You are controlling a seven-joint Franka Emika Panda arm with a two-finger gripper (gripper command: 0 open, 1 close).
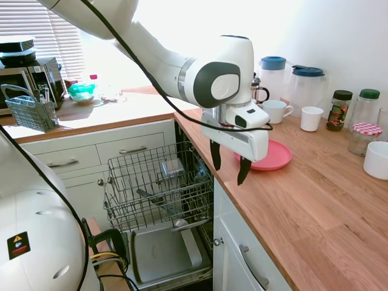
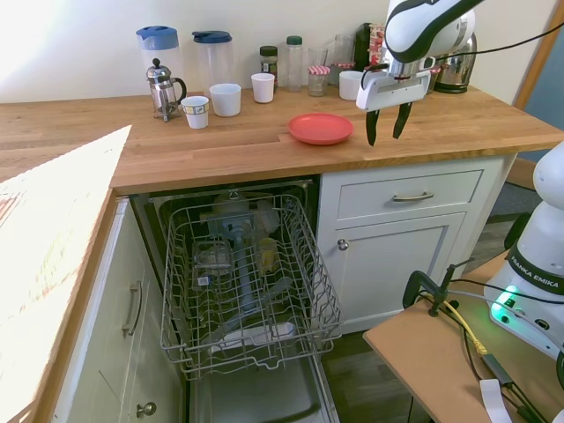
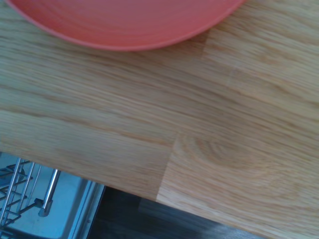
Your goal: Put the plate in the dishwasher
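The coral-pink plate point(image 1: 271, 157) point(image 2: 321, 128) point(image 3: 124, 22) lies flat on the wooden counter near its front edge. My gripper point(image 1: 229, 162) point(image 2: 388, 124) hangs open well above the counter beside the plate, with nothing between its fingers. Below the counter the dishwasher point(image 1: 159, 182) point(image 2: 247, 273) stands open, its grey wire rack pulled out over the lowered door. The rack holds a few clear glass items.
Behind the plate stand white mugs point(image 2: 226, 99), a French press point(image 2: 163, 88), two clear jugs with blue lids point(image 2: 213, 57) and jars point(image 2: 317, 79). A white bowl point(image 1: 377, 159) sits on the counter. A grey cutlery basket point(image 1: 29, 111) rests on the far counter.
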